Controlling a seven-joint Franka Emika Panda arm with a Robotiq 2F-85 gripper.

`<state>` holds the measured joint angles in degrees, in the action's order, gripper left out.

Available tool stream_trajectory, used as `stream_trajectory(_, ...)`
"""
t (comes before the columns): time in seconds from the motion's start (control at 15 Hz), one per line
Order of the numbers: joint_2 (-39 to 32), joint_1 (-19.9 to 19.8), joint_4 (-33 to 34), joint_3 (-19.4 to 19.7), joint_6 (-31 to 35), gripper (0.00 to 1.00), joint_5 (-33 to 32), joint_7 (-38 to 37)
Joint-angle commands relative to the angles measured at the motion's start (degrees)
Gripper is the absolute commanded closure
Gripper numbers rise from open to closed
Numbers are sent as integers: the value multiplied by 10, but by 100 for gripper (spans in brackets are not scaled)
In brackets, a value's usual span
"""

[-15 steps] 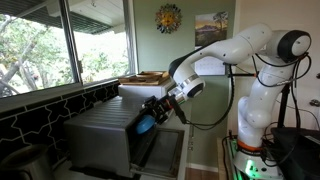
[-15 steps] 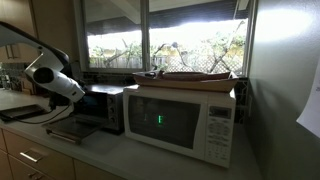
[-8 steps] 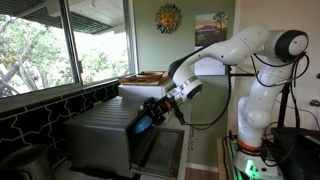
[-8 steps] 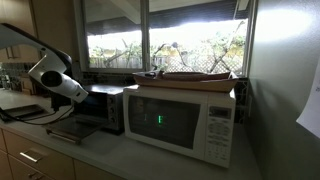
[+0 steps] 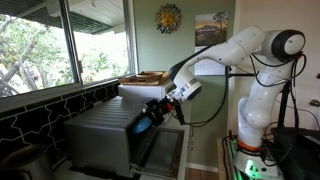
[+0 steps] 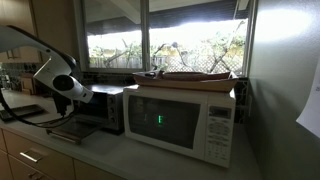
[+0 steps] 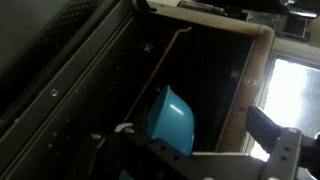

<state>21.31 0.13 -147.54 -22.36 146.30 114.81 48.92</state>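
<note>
Toaster oven, one, stands with its door dropped open in an exterior view. One microwave sits behind it with a flat tray on top. The single white arm reaches in from the side. Its gripper is at the oven's mouth, with one blue cup at its tip.

In an exterior view from the front, one toaster oven and one microwave stand side by side along the back edge of the counter, under the window. The oven is farther from the end wall and the microwave is at the corner by that wall. The oven door lies flat out toward the counter's front edge, and the arm hangs just above it. The gripper itself is too dark to make out here.

In the wrist view the oven's cavity is dark and holds one blue cup, tipped on its side, with a thin wire rod running past it. The gripper has its two fingers set wide apart, with the cup between them. Whether either pad touches the cup cannot be told.
</note>
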Motion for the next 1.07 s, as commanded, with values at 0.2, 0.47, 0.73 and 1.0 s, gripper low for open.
stream_trajectory(0.2,-13,-14,-5,-9,14,0,-18,158)
stream_trajectory(0.47,-29,-17,1,-16,43,0,-17,220)
stream_trajectory(0.73,-40,-16,15,-24,90,0,-31,256)
stream_trajectory(1.0,-55,-14,46,-50,170,0,-22,298)
